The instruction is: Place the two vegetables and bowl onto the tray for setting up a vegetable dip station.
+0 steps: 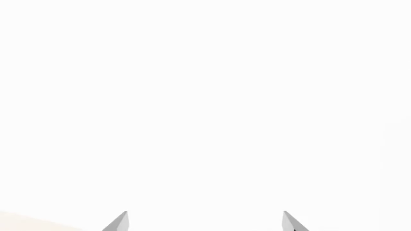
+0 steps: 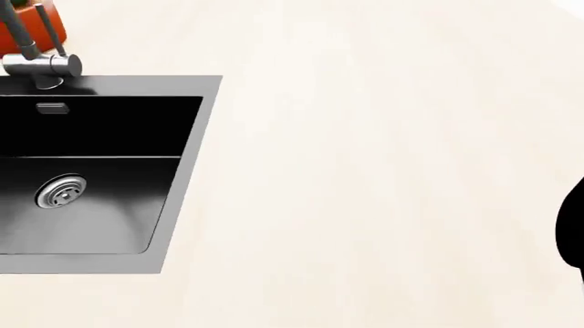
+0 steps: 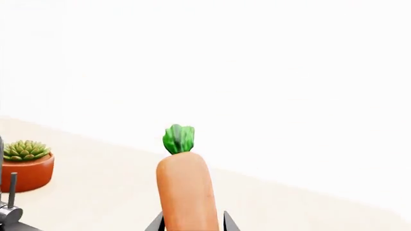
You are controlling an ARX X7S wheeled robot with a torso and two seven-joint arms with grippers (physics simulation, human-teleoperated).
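Pale countertop (image 2: 383,171) holds an inset sink (image 2: 187,171) and plant pot (image 3: 26,171).

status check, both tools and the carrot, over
Right tool shut on carrot, stem end away from it. Left tool open, empty. Tray, bowl not in view.

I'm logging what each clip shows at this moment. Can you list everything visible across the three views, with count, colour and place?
carrot: 1, orange with green top, upright between the right gripper's fingers, right wrist view
plant pot: 1, terracotta-orange with a green succulent, on the counter behind the sink
faucet: 1, metal grey, at the sink's back edge
sink: 1, dark steel with a round drain, set in the counter at head view's left
counter: 1, pale cream, fills most of the head view
dark shape: 1, black, head view's right edge, cannot identify
left gripper: 1, grey fingertips apart, empty
right gripper: 1, dark, shut on the carrot
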